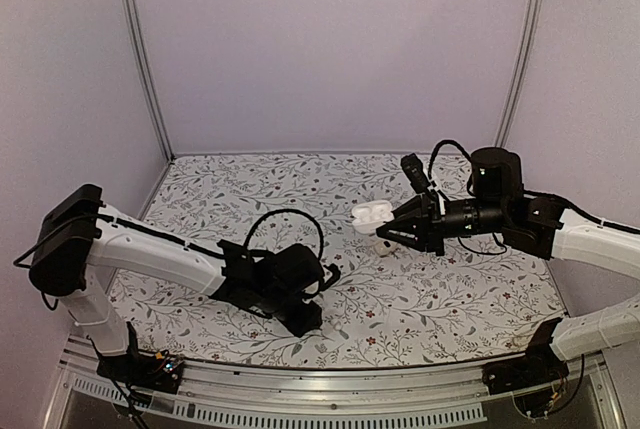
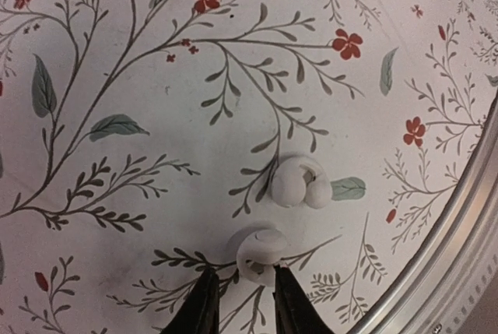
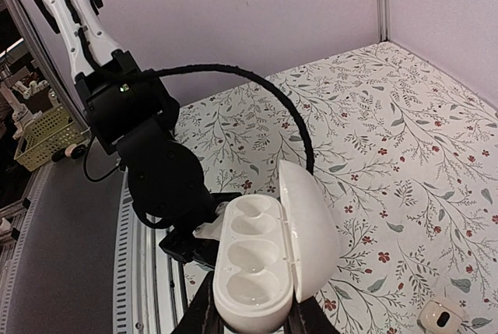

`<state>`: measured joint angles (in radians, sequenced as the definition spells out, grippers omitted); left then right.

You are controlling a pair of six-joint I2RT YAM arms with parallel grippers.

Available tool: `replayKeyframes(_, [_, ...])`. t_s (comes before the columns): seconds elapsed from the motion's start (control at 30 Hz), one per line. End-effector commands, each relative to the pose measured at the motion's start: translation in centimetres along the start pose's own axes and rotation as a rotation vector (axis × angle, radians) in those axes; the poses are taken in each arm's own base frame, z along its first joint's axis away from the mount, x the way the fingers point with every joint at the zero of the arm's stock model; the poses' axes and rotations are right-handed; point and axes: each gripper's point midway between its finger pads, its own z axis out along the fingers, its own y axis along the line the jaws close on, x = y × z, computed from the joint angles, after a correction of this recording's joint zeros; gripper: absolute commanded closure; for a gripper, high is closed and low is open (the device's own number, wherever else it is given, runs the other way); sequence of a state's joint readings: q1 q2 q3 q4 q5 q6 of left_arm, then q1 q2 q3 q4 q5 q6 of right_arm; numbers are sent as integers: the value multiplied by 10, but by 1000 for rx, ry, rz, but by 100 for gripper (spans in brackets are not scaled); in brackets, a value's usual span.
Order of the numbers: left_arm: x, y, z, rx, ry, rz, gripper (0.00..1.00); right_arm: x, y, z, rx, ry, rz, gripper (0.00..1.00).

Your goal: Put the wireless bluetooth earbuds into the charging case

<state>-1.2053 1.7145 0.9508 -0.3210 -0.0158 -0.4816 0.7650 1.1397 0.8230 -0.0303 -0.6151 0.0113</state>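
Fingers of our right gripper [image 3: 250, 314] are clamping the open charging case [image 3: 253, 260] above the floral table [image 3: 389, 155]. Our left gripper [image 2: 243, 307] is standing narrow at one end of the nearer earbud [image 2: 261, 248]; we cannot tell whether it is gripping. The other earbud [image 2: 299, 182] is lying just beyond.

A table cover [image 1: 200, 199] printed with leafy sprigs and red flowers lies flat. A ribbed aluminium rail [image 1: 330, 384] edges it, lilac walls [image 1: 330, 49] enclose it, and a yellow mesh basket [image 3: 39, 135] sits beyond the rail.
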Motion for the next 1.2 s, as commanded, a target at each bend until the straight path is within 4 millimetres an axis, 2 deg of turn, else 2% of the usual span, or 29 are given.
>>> replayKeyframes(0.0, [-2, -1, 4, -20, 7, 18, 75, -5, 3, -6, -2, -20, -12, 100])
replayKeyframes(0.4, [6, -5, 14, -6, 43, 36, 75, -5, 3, -6, 0, -18, -10, 100])
replayKeyframes(0.73, [6, -16, 18, 24, 58, 66, 75, -5, 3, -6, 0, -15, -9, 100])
replayKeyframes(1.0, [7, -22, 19, 42, 67, 76, 80, -5, 2, -5, 0, -15, -9, 100])
replayKeyframes(1.17, [3, -21, 15, 29, 52, 82, 88, -5, 2, -5, -2, -13, -8, 100])
